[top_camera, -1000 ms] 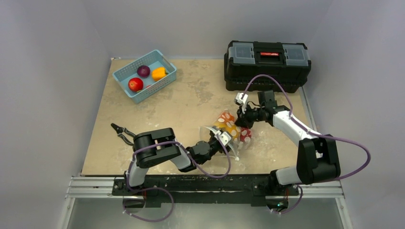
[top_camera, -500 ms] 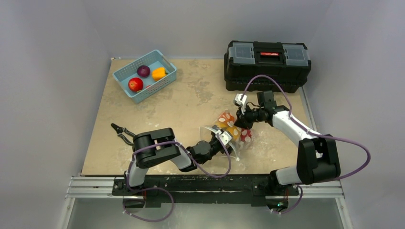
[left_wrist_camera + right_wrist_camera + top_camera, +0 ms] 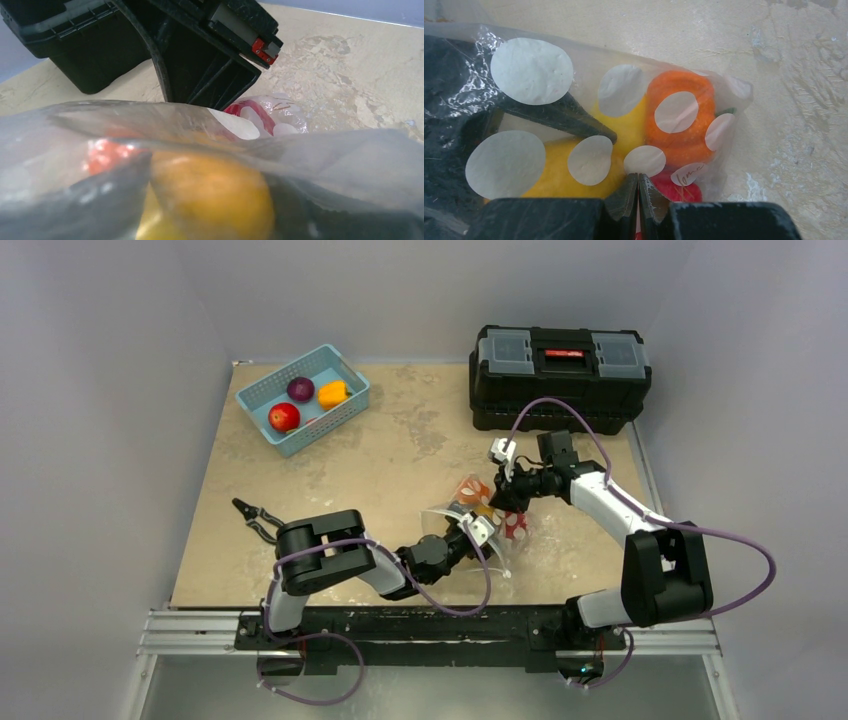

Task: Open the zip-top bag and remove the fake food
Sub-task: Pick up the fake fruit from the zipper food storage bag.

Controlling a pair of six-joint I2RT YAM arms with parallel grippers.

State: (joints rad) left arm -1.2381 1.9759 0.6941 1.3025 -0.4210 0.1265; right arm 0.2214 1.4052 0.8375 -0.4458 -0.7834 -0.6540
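Left fingers (image 3: 569,117) spread inside zip-top bag (image 3: 531,70); right fingers (image 3: 628,196) pinch it; beige table (image 3: 380,460); grey walls (image 3: 100,390).

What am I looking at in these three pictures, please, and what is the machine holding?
This is a robot: a left arm and a right arm, bolted at the near edge of a table. Each ends in a two-finger gripper. One picture looks down from above, and the other two come from a camera on each wrist. On the table lie a clear dotted bag of toy food, a blue basket holding three more pieces, and a black toolbox. The right gripper is shut, pinching the bag. The left gripper is open and seems to reach into the bag, with its fingers either side of a yellow piece.
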